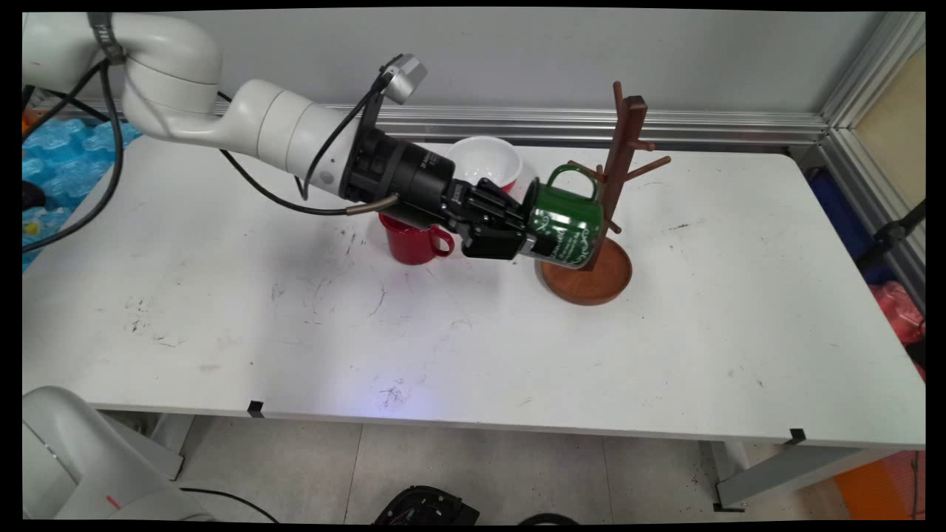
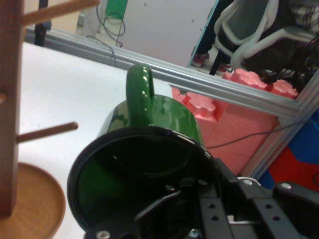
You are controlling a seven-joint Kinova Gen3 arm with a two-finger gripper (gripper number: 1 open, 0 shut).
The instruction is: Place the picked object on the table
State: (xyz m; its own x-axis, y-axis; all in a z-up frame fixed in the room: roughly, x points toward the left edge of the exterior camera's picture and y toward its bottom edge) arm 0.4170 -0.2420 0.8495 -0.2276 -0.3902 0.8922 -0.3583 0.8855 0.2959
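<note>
White and scuffed, the surface [image 1: 473,347] is carrying only a few things, all grouped toward its far middle, in front of a grey wall. A glossy dark green ceramic mug with white lettering [image 1: 565,222] is being held clear of the surface by the black two-finger gripper [image 1: 528,235], which is closed on the mug's rim, one finger inside the mouth and one outside, as is seen in the hand view. The mug is being kept on its side: its long axis is running almost level, with the mouth toward the gripper and the base toward the brown wooden mug tree with a round base [image 1: 613,192]. Its handle [image 2: 139,92] is being turned upward and is lying just beside one of the tree's short pegs [image 1: 587,171]; whether the peg is already passing through the handle cannot be told. Behind the arm, a red ceramic mug [image 1: 414,242] is standing upright on the surface, and a white bowl with a red outside [image 1: 484,162] is resting a little farther back.
</note>
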